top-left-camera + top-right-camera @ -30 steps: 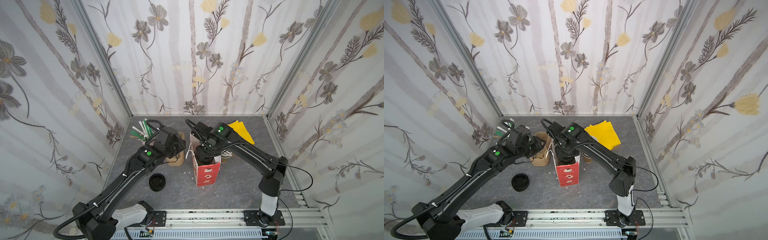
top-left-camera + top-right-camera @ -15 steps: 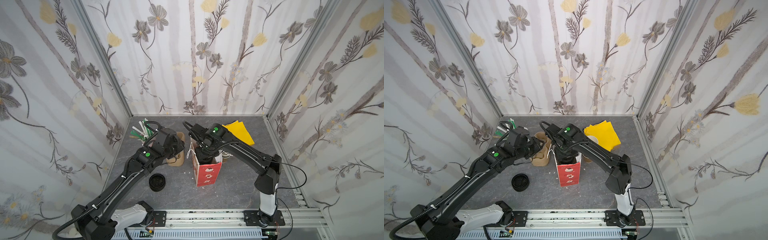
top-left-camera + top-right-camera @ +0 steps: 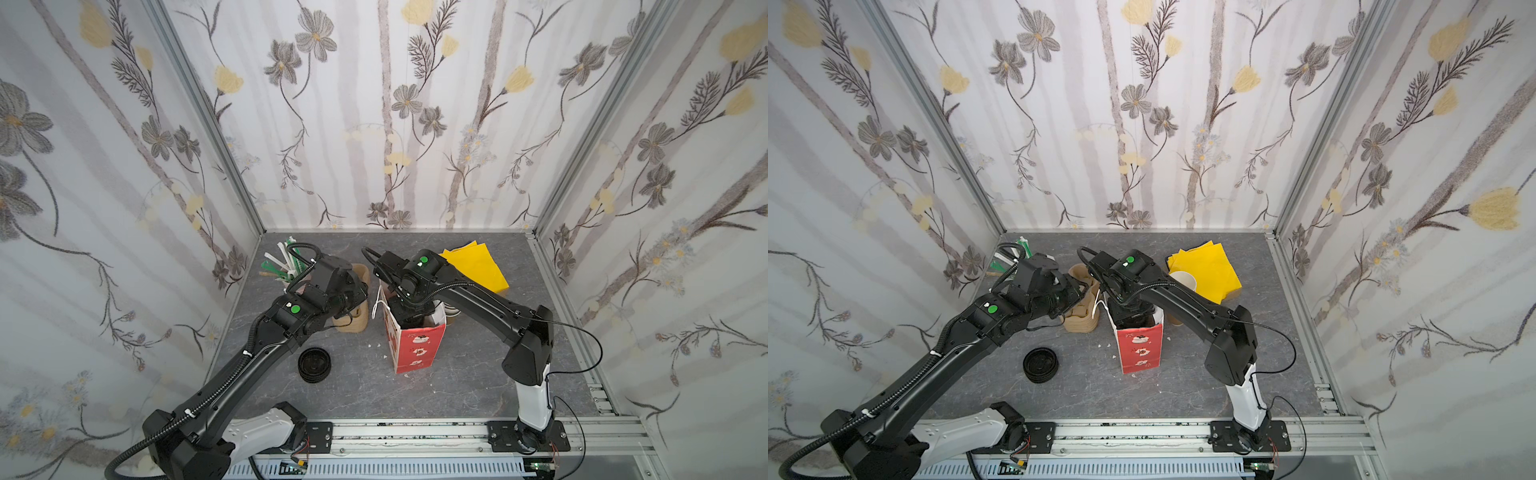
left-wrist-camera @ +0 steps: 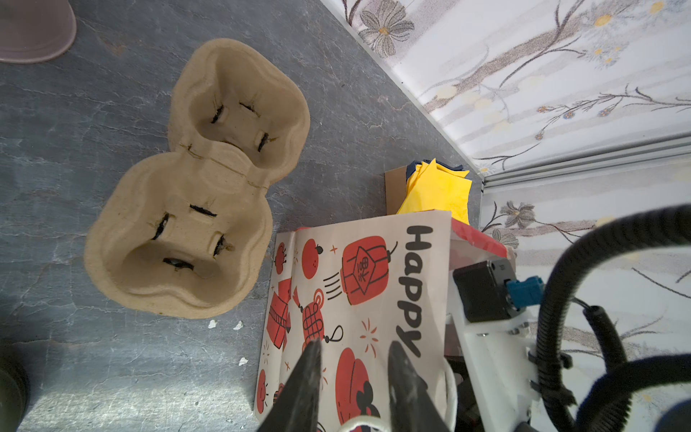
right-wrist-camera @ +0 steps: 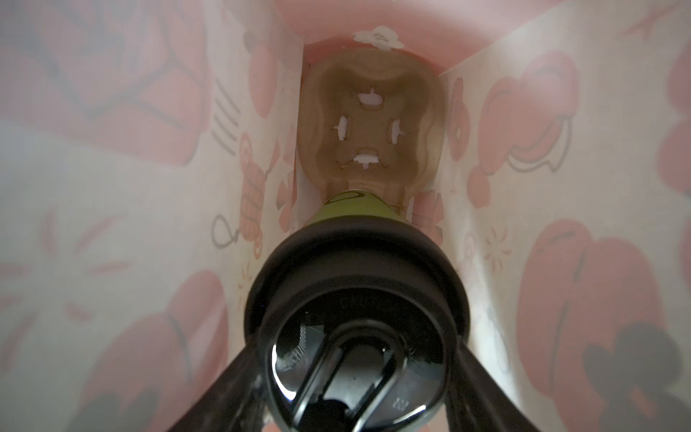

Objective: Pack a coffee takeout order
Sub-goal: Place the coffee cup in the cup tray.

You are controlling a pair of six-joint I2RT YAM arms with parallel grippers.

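My right gripper (image 5: 355, 348) was deep inside the red bag (image 3: 415, 345), fingers clamped on the black-lidded cup (image 5: 355, 276) over the carrier (image 5: 374, 123) lying at the bottom. My left gripper (image 4: 355, 343) hung beside the bag's printed side, fingers slightly apart, gripping nothing visible. Next, I judged, seat the cup squarely, then let go.
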